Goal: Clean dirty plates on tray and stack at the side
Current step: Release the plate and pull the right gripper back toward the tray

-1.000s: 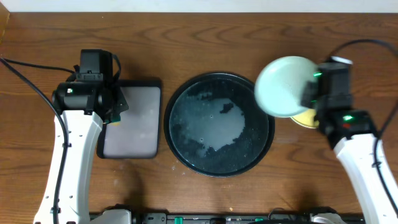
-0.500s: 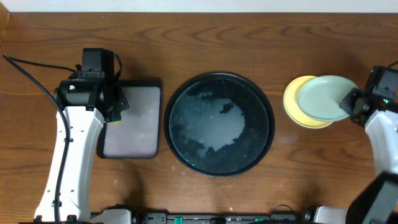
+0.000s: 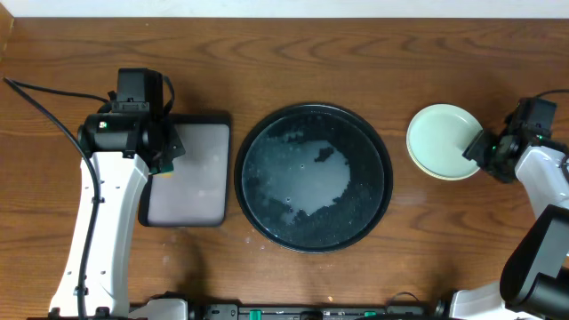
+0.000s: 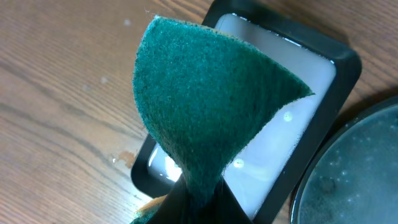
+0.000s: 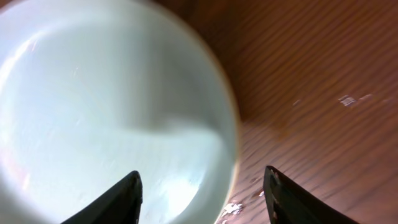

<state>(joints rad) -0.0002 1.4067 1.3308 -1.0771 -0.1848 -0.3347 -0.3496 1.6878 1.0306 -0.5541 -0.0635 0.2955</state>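
Note:
The round black tray (image 3: 240, 173) lies mid-table, wet and with no plate on it. To its right a mint plate (image 3: 442, 140) rests on top of a pale yellow plate, of which only a thin edge (image 3: 427, 171) shows. My right gripper (image 3: 481, 149) is at the stack's right rim, open; in the right wrist view its gripper (image 5: 202, 199) straddles the mint plate's (image 5: 106, 118) edge without pinching it. Over the rectangular tray's left side, my left gripper (image 3: 169, 147) is shut on a green sponge (image 4: 205, 93).
The small rectangular black-rimmed tray (image 3: 191, 213) holding milky water sits left of the round tray, also seen as the rectangular tray (image 4: 339, 68) in the left wrist view. Bare wooden table lies all around. A cable trails at the far left.
My right gripper carried the mint plate from above the round tray's right rim out to the right, set it on the yellow plate and opened. The left arm stayed still.

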